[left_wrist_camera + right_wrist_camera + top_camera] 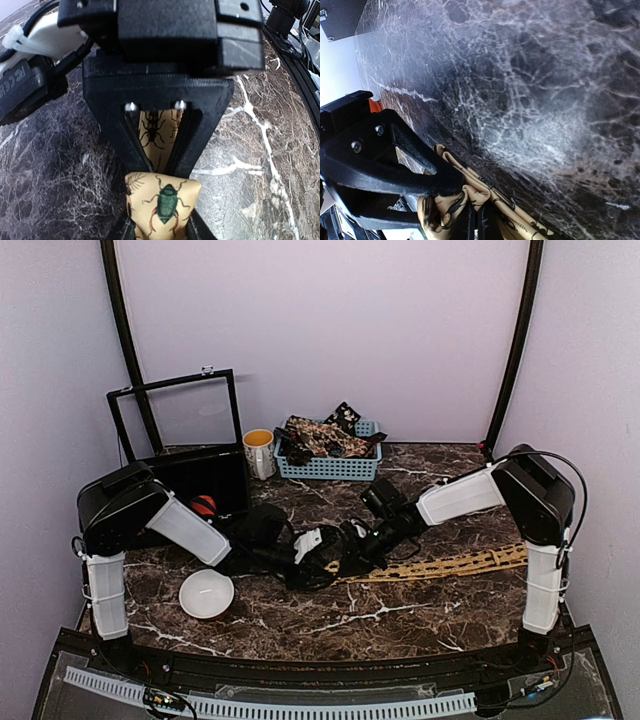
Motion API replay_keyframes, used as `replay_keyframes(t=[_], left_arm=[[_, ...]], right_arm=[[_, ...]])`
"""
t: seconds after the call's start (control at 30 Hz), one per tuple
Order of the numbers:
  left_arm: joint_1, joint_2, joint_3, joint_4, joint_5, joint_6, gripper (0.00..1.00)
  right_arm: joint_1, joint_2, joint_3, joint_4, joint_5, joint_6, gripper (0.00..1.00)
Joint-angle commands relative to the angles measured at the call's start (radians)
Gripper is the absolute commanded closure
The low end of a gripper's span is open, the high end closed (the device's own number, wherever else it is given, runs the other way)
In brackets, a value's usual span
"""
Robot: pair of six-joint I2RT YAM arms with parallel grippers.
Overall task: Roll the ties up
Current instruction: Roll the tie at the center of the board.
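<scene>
A mustard-tan tie [450, 565] with a dark beetle print lies as a flat strip across the marble table, running from the right side to the centre. Both grippers meet at its left end. My left gripper [322, 560] is closing on that end; in the left wrist view my gripper [161, 169] is closing on a folded wad of the tie [162, 200]. My right gripper [347, 553] comes in from the right; in the right wrist view my gripper [479, 224] is shut on a bunched fold of the tie [510, 213]. Several dark ties [320, 437] lie piled in the basket.
A pale blue basket [330, 468] stands at the back centre, with a cup [259, 452] to its left. A black box [190, 480] with its lid raised stands at the back left. A white bowl [206, 593] sits at the front left.
</scene>
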Motion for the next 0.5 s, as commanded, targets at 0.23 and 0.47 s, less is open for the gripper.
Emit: replay_keyframes(t=[0.23,0.47], left_arm=[[-0.015,0.007,-0.008,-0.213,-0.068,0.072,0.72],[-0.016,0.01,-0.003,-0.22,-0.073,0.077,0.72]], right_arm=[[-0.031,-0.133,-0.084,-0.021,0.061,0.004,0.86],[-0.043,-0.236,-0.137,0.08,0.015,0.053,0.6]])
